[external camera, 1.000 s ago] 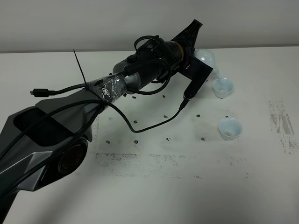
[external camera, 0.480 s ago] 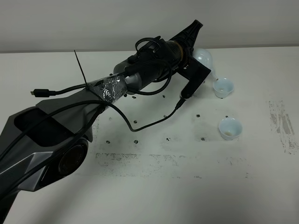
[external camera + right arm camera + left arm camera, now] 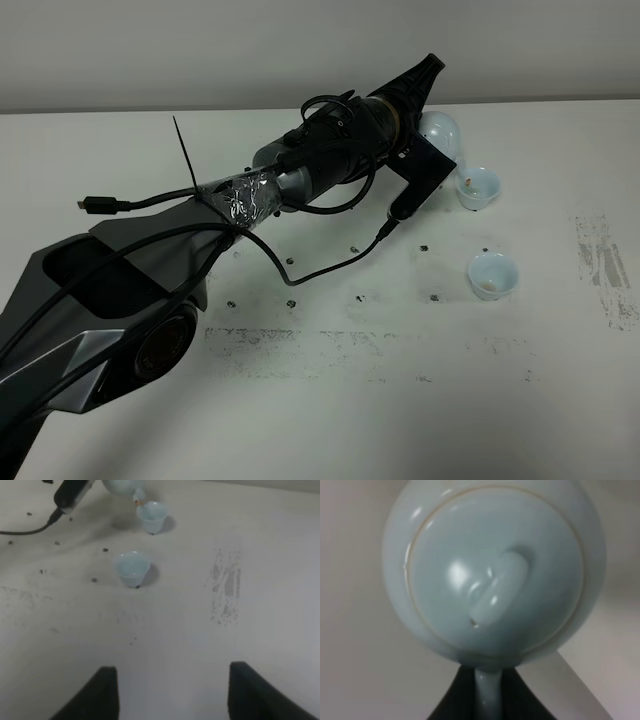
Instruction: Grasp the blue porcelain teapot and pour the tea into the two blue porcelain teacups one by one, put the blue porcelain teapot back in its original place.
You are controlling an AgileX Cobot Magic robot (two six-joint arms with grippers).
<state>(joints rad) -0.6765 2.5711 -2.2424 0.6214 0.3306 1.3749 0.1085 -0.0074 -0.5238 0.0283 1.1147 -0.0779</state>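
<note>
**Pouring posture, high and wrist views.** The left gripper [image 3: 489,682] pinches the loop handle of the blue porcelain teapot [image 3: 441,127] and holds it above the desk [image 3: 330,420] near the far edge, right of the middle. The teapot is tipped, with its lid knob [image 3: 495,592] facing the left wrist camera and its spout just over the rim of the farther teacup [image 3: 478,187]. The nearer teacup [image 3: 494,274] stands apart from the farther one, toward the front edge. The right gripper [image 3: 175,695] hangs well apart from both cups with its fingers spread, holding nothing.
</note>
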